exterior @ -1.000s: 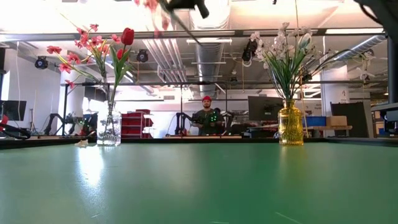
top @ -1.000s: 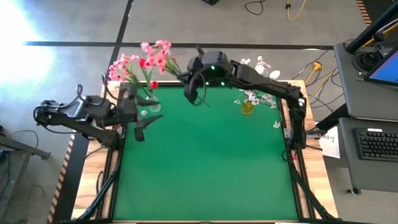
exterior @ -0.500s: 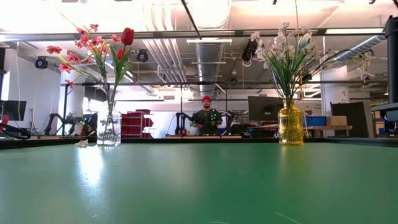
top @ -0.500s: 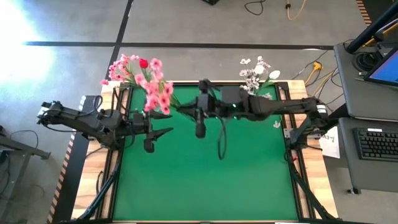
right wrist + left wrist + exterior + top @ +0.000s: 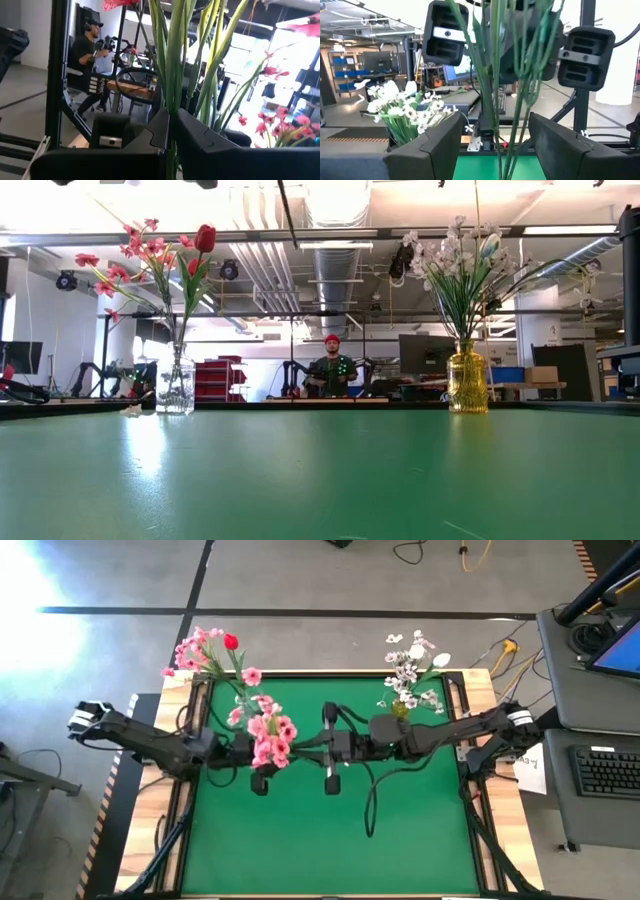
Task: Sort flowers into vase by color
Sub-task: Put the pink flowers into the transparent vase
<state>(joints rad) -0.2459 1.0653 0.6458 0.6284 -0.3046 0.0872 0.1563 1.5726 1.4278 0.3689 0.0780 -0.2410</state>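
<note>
A bunch of pink blossom sprays (image 5: 268, 735) on long green stems (image 5: 495, 75) stands upright over the middle of the green table (image 5: 330, 840). My right gripper (image 5: 170, 117), reaching in from the table's right (image 5: 303, 747), is shut on it. My left gripper (image 5: 494, 119) comes from the left (image 5: 240, 750) and is open, one finger on each side of the stems, touching nothing that shows. At the far left, a clear vase (image 5: 177, 385) holds red and pink flowers (image 5: 205, 650). At the far right, a yellow vase (image 5: 467, 380) holds white flowers (image 5: 410, 665). My right gripper pinches several green stems (image 5: 172, 97) of the pink bunch between its two fingers. The fingers come nearly level from the table's right and lie across the stems. The bunch stands upright, blossoms above the fingers, lifted clear of the table.
Both vases stand along the table's far edge. The wide green surface toward the near edge is bare. Wooden rails (image 5: 150, 840) and metal frame posts border the table. A person (image 5: 332, 365) sits at a desk in the room beyond.
My right gripper has carried the pink bunch from the far edge toward the table's middle, turning to point left. My left gripper has moved right and down until its fingers flank the stems.
</note>
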